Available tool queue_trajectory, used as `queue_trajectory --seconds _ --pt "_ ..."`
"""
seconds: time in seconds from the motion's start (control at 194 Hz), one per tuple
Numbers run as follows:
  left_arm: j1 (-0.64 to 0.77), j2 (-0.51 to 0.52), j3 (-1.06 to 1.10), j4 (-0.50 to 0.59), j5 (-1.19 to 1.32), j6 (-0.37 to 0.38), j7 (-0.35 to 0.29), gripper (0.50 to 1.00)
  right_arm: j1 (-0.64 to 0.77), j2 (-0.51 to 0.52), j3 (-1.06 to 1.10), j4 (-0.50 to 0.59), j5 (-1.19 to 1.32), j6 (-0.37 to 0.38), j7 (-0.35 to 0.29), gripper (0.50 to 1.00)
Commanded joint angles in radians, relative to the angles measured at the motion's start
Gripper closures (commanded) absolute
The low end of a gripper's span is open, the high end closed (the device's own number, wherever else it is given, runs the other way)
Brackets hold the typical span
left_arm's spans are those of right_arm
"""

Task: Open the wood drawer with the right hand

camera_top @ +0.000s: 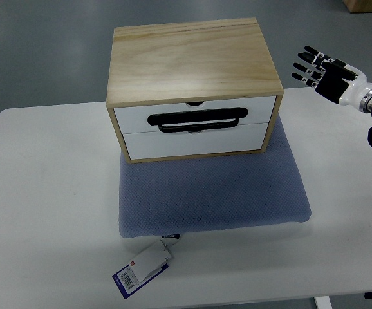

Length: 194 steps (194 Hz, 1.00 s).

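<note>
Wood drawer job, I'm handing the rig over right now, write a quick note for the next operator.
Right hand: fingers spread, holding nothing, up in the air off the box's right side, touching nothing.
Left hand: only a black bit in view, at the left edge.
Wooden drawer box sits on the back edge of the blue pad on the white table. Both white drawer fronts look flush and closed; the black handle is on the upper one.
Done: nothing visible yet.
Left: bring the right hand to the handle, grip it, pull the drawer toward the robot.
A tag lies by the pad's front edge.
</note>
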Motion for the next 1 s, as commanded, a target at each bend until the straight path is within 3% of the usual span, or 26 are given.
queue_trajectory --seconds 0.0,0.994 --pt "0.0 0.0 0.0 -0.001 0.002 0.0 -0.002 0.5 0.0 -0.002 0.001 0.001 0.0 0.0 0.0 0.55" --pt "0.0 0.0 -0.004 -0.001 0.003 0.0 -0.003 0.5 0.008 -0.025 0.004 0.001 -0.002 0.006 0.0 0.55"
